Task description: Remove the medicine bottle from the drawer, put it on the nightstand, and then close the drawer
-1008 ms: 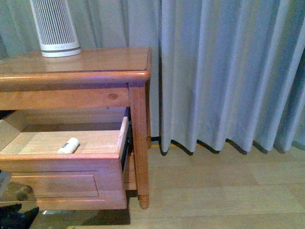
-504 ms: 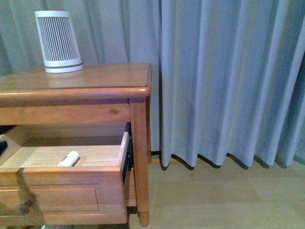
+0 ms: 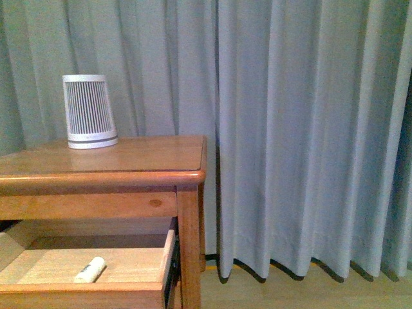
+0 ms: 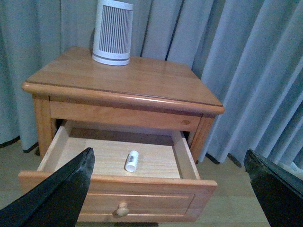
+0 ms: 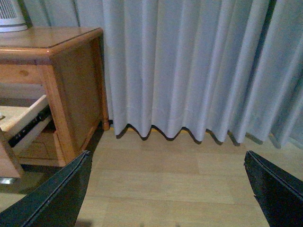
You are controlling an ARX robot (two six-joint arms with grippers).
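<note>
Left wrist view: left hand [image 4: 168,153] spread wide and empty, facing the nightstand [image 4: 142,80].
Striped canister [image 4: 112,32]: upright at the back of the tabletop.
Drawer [image 4: 118,183]: open, so the opening step looks done.
Medicine bottle [image 4: 131,161]: on its side near the middle of the drawer floor, not yet gripped.
Right hand [image 5: 167,153]: wide, empty, off beside the curtain [image 5: 189,61].
Left to do: nearly everything — grasp the bottle, set it on top, close the drawer.

The small white medicine bottle [image 4: 131,161] is lying on its side at the middle of the pale-floored upper drawer [image 4: 151,201], which is hanging pulled open from the honey-brown nightstand [image 4: 137,80].
</note>
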